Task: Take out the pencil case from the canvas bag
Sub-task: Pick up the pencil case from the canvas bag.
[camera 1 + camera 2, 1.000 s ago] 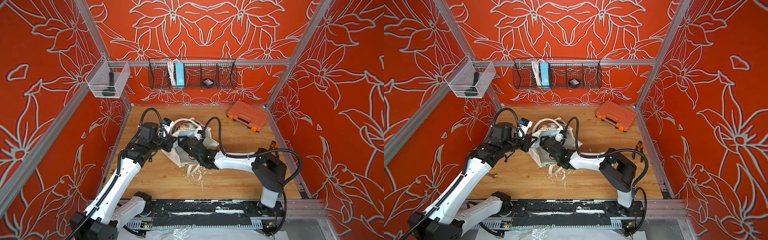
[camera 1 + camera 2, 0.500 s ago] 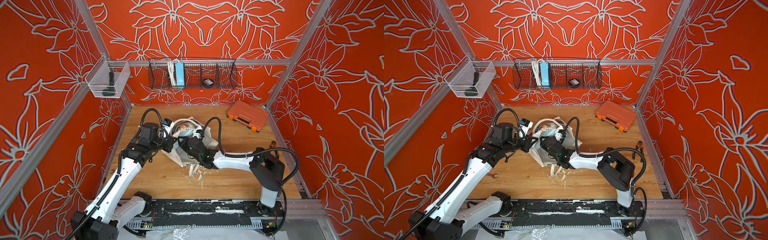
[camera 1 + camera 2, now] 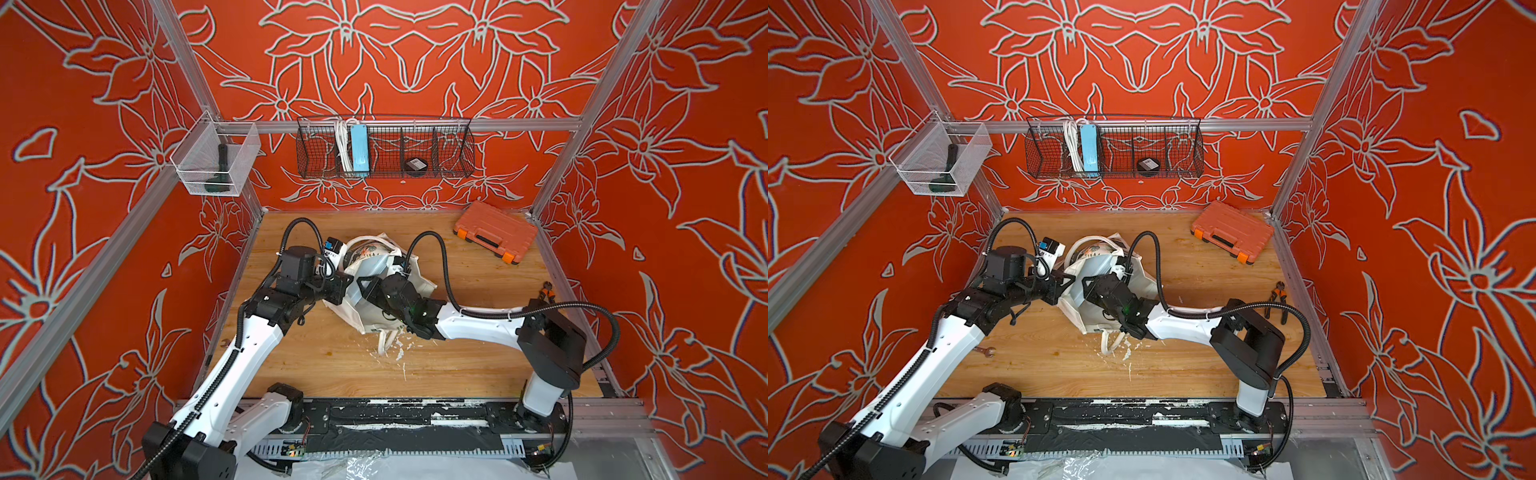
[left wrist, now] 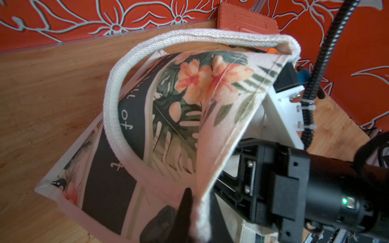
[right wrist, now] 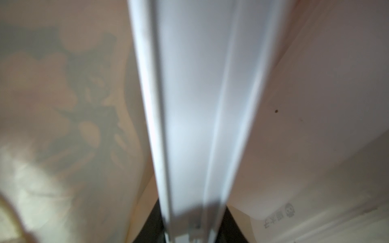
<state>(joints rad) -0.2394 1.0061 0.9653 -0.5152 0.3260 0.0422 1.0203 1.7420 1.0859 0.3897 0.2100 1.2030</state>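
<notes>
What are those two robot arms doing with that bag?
They're taking a pencil case out of a cloth bag on the wooden table. The left pincer pinches the bag's edge, holding the mouth open. The right pincer reaches inside and grips the pale pencil case, which isn't out yet.

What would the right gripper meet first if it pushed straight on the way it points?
The pale pencil case, held between its jaws. The right gripper points along it into the canvas bag, whose inner cloth would likely come next, though depth is unclear.
</notes>
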